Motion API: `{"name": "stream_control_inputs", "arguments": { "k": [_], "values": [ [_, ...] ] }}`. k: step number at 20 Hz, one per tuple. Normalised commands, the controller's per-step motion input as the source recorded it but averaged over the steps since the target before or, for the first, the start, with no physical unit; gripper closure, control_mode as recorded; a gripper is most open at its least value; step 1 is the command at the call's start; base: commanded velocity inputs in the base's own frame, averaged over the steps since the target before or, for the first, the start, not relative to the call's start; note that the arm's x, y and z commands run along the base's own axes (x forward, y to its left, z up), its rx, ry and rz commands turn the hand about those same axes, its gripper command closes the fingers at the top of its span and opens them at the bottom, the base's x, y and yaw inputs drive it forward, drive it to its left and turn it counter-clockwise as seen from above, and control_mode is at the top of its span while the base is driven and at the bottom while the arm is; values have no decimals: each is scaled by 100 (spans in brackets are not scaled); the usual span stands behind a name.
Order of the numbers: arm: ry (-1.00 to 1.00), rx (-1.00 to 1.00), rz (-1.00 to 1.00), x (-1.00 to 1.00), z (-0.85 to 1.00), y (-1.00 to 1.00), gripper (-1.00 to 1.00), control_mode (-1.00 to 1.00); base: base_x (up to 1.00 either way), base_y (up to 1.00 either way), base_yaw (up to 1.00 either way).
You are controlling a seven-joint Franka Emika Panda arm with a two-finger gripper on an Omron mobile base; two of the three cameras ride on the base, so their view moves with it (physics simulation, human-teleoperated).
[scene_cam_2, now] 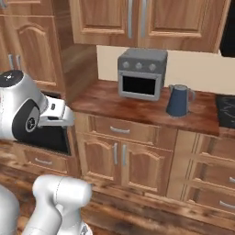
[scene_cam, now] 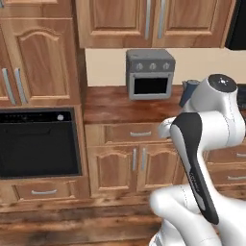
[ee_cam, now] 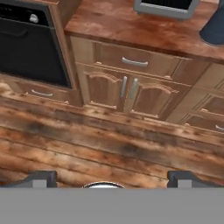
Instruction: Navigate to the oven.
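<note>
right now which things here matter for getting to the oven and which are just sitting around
Belongs to the job:
- the oven, black, built into the wood cabinetry, off to the left of the views

Just lying about:
- grey toaster oven on the counter
- dark blue kettle to its right on the same counter
- black cooktop at the far right edge

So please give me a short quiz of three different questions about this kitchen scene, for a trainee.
1. True or false: the oven stands to the left of the counter.
2. What stands right of the toaster oven? A) kettle B) pan C) bowl
3. Fill in: the oven door is ____ (open or closed).

Key: 1 true. 2 A, the blue kettle. 3 closed.
</note>
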Motion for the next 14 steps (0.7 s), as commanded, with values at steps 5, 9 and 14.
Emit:
{"name": "stream_control_inputs", "arguments": {
  "k": [5, 9, 14],
  "values": [
    [0, 0, 0, 0, 0, 0, -100, 100, 100, 100, -37],
    [0, 0, 0, 0, 0, 0, -100, 100, 85, 100, -29],
    [0, 0, 0, 0, 0, 0, -100, 100, 24, 100, -27]
  ]
}}
